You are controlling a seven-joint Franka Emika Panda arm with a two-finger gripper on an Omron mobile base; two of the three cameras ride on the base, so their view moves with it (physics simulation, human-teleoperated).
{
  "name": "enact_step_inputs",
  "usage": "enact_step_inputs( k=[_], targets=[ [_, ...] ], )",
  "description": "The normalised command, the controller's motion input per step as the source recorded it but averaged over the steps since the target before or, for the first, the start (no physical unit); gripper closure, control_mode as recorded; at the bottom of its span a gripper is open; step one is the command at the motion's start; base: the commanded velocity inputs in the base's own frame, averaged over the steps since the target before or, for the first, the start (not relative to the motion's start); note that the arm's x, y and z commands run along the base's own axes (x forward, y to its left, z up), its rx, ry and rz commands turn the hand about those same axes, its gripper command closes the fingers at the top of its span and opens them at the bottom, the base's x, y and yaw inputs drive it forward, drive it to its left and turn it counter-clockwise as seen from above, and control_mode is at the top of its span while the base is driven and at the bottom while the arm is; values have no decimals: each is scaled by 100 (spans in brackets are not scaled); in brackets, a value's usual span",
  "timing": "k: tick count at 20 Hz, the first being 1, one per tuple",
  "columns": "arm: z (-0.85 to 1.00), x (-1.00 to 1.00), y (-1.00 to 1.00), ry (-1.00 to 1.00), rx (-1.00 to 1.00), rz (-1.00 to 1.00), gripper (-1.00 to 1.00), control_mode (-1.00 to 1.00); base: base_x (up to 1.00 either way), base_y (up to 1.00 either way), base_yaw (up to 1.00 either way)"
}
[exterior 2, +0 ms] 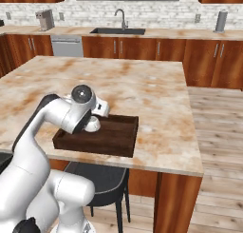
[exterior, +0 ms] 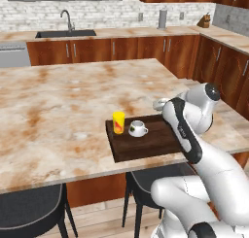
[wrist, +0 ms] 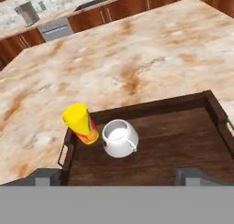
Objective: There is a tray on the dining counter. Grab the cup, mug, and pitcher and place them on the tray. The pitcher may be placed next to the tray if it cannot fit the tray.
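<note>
1. Done, by the look of it: cup and mug both sit inside the tray, at its 9 o'clock end in hand view, just beside each other; cup nearer the rim.
2. Left: pitcher, not seen in these views.
3. Pincer spread wide, holding nothing, above the tray.
4. Tray sits at the near edge of the dining worktop.
5. Count: 1 cup, 1 mug, 1 tray.
</note>
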Motion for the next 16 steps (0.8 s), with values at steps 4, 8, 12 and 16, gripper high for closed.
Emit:
enact_step_inputs(
  k=[4, 8, 12, 16],
  targets=[
    [27, -31, -3, 6, -36, -9, -100, -100, 0, 0, 0],
    [28, -11, -13, 12, -22, -11, -100, -100, 0, 0, 0],
    [37, -34, -27, 18, -4, -7, -100, -100, 0, 0, 0],
    [20, -55, -23, 18, 0, -5, -100, -100, 0, 0, 0]
  ],
)
